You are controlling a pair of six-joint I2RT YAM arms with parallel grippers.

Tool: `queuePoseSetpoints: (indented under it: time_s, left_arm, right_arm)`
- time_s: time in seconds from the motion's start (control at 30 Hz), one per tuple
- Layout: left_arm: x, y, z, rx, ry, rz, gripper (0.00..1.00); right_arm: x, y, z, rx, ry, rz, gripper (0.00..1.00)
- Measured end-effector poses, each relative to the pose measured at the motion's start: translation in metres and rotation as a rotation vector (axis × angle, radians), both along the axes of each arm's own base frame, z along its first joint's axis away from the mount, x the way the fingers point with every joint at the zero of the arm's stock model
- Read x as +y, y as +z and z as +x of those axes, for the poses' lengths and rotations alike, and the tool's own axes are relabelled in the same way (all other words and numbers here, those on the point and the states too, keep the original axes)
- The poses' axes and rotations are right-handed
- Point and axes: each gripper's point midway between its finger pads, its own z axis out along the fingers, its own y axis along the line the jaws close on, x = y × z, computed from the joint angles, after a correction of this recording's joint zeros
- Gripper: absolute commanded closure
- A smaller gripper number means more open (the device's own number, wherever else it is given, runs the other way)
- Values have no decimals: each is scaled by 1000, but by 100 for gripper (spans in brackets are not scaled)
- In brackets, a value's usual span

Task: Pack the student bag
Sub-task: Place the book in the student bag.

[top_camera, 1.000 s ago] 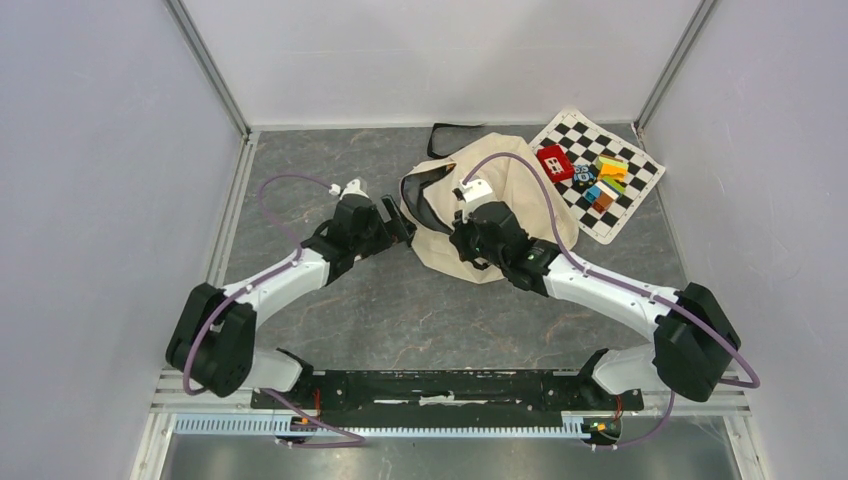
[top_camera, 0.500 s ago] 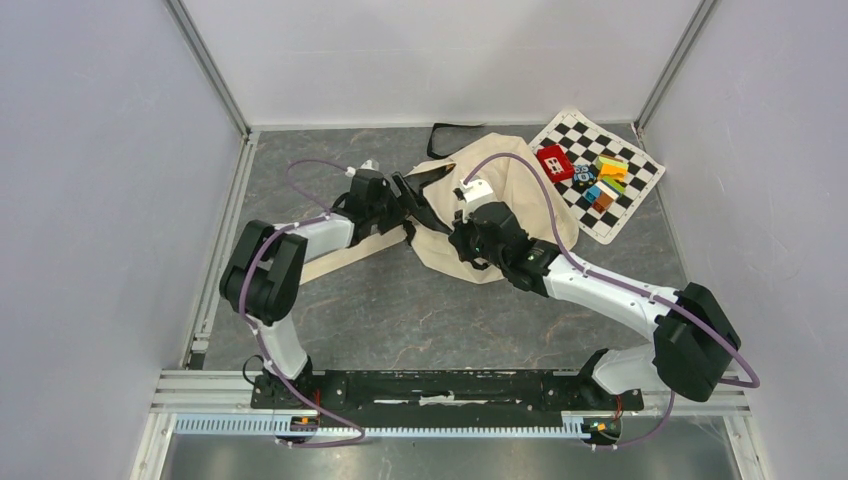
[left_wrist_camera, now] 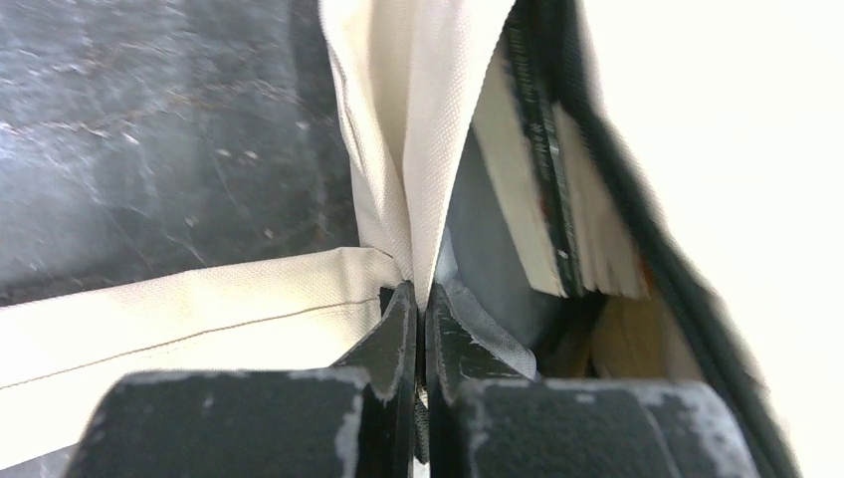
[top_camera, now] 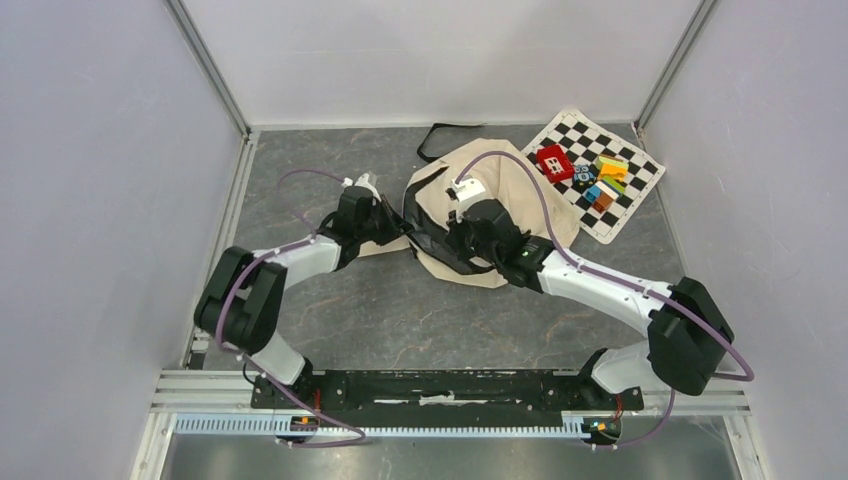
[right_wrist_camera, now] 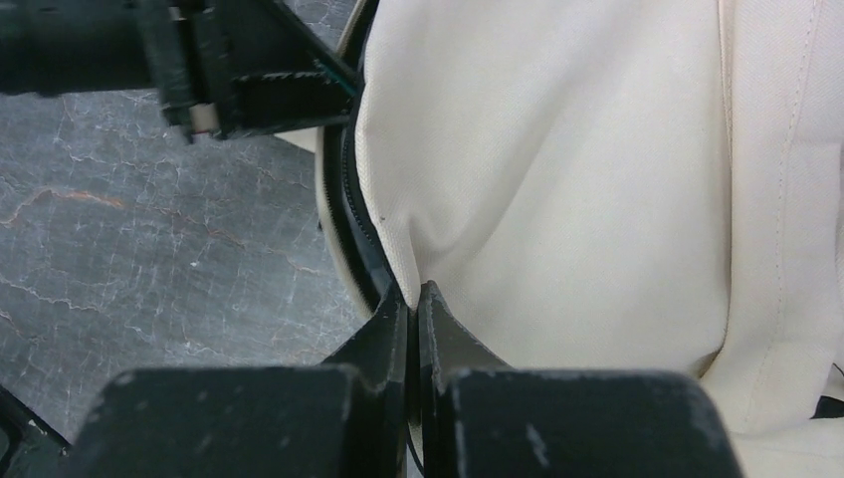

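Note:
The student bag (top_camera: 512, 195), a cream canvas backpack, lies at the back middle of the table with its black-zippered mouth facing left. My left gripper (top_camera: 404, 232) is shut on the bag's left rim. In the left wrist view its jaws (left_wrist_camera: 419, 295) pinch a fold of cream canvas and grey lining, and books (left_wrist_camera: 537, 199) stand inside the bag just beyond. My right gripper (top_camera: 438, 245) is shut on the canvas at the near side of the mouth. In the right wrist view it (right_wrist_camera: 413, 291) holds a cream fold beside the zipper (right_wrist_camera: 350, 199).
A checkered mat (top_camera: 630, 205) lies at the back right with a red toy (top_camera: 553, 160) and coloured blocks (top_camera: 604, 182) on it. A black strap (top_camera: 440, 135) trails behind the bag. Metal rails and walls close in both sides.
My left gripper, open a second ago, swung to the bag's mouth and closed on its rim. The right gripper stayed shut on the canvas and shifted slightly left, and the mouth gapes wider.

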Motion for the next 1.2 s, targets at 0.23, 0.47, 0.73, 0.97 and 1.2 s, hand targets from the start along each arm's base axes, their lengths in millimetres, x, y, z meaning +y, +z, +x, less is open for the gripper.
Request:
queuePoseSetpoints:
  time_s: [0.23,0.47,0.73,0.97,1.2]
  left_arm:
    - [2,33,-39,-72,-72,-41,98]
    - [17,25,-74,-34,-69,-26,97]
    - [62,48,-110,-57,71,41,28]
    - [98,77,-138,-155,129,120,13]
    - [80,94,-146,-189,4,172,14]
  right_arm:
    - [12,-18,1,42,32,-34,100]
    - [27,-62,-9,122,94,-86,100]
    - [38,-72,-37,158,182,-98,39]
    - [16,-24,-39,82,148,-93,5]
    - [-45,9,-12,19,-38,-110,2]
